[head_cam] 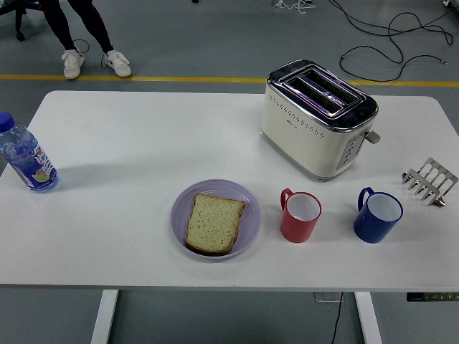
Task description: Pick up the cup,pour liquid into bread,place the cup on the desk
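Red cup point(300, 216) seen upright on counter point(129, 150), just right of purple plate point(247, 222) carrying bread point(214, 222). Blue cup point(378, 215) further right. Robot hands out of view; fingers' state cannot be told.

Bread point(214, 223) on plate point(247, 226); cups point(300, 216) right.

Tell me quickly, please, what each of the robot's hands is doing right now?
Left hand: not in view, so its state cannot be told.
Right hand: not in view either; neither cup is held.
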Motion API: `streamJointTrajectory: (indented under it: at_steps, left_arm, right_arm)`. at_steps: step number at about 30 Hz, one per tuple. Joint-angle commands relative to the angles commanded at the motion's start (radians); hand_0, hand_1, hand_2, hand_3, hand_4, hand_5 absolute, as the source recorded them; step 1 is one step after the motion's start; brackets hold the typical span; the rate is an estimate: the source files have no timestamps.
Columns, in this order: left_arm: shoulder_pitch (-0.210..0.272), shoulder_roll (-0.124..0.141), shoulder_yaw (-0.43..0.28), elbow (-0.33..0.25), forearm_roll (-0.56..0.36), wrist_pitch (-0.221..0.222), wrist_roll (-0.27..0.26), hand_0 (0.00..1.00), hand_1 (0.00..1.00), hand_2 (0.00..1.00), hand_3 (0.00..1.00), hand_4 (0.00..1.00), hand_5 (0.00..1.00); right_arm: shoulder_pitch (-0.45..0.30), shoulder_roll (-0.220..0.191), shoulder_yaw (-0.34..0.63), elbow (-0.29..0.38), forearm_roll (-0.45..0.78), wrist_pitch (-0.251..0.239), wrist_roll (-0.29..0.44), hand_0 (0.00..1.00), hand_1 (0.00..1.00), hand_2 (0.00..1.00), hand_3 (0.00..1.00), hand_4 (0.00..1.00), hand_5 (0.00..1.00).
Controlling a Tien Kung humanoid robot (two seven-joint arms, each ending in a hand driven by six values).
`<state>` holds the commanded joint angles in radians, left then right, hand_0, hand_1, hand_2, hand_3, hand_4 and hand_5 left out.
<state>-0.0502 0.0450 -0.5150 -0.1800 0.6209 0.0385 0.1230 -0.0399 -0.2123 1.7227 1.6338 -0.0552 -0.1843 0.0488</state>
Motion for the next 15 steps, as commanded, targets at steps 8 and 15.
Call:
streamJointTrajectory:
  at_steps: [8,15]
  left_arm:
    - [-0.002,0.001,0.003,0.000,-0.002,0.000,-0.001,0.668,0.710,0.735,0.654,0.409,0.936]
    - [-0.003,0.001,0.006,0.000,-0.005,0.000,-0.001,0.668,0.710,0.734,0.653,0.410,0.935]
  right_arm:
    - [0.000,0.003,0.001,-0.002,0.004,0.001,-0.001,0.704,0.647,0.686,0.628,0.590,0.179]
    - [0.001,0.003,0.003,-0.002,0.010,0.002,-0.002,0.703,0.645,0.684,0.625,0.582,0.174]
